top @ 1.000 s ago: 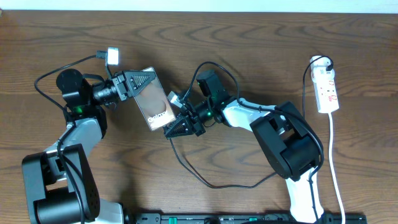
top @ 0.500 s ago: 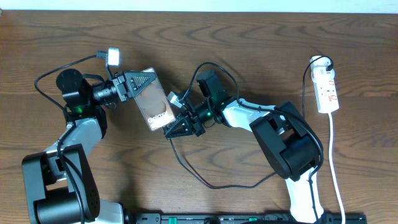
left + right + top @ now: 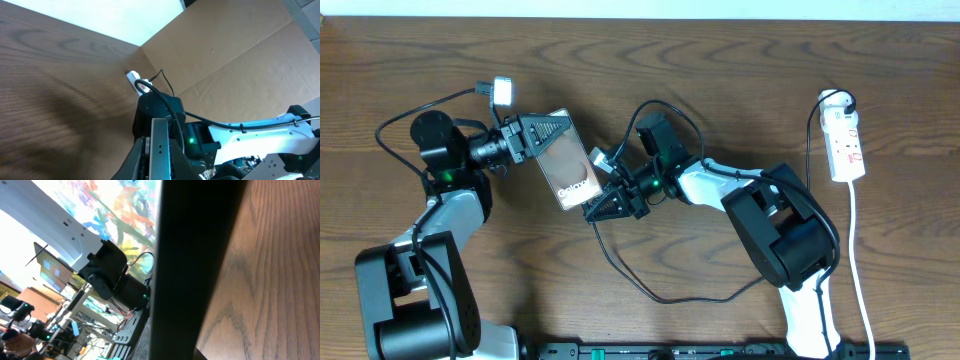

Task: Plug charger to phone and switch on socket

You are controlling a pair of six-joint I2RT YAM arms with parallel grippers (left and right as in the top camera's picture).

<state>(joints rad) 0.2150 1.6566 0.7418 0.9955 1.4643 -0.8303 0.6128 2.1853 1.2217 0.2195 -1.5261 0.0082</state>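
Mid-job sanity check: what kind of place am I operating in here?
Most likely a robotics lab or workshop bench, not a home: a bare wooden table, cardboard sheeting past its edge, and in the right wrist view a monitor and tangled cables under a colourful mural.

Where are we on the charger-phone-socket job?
Done: left end effector grips the phone. In hand: right end effector, shut on the charger, sits at the phone's lower end; whether the plug is seated is not visible. Remaining: the socket, far right, untouched, no arm near it.
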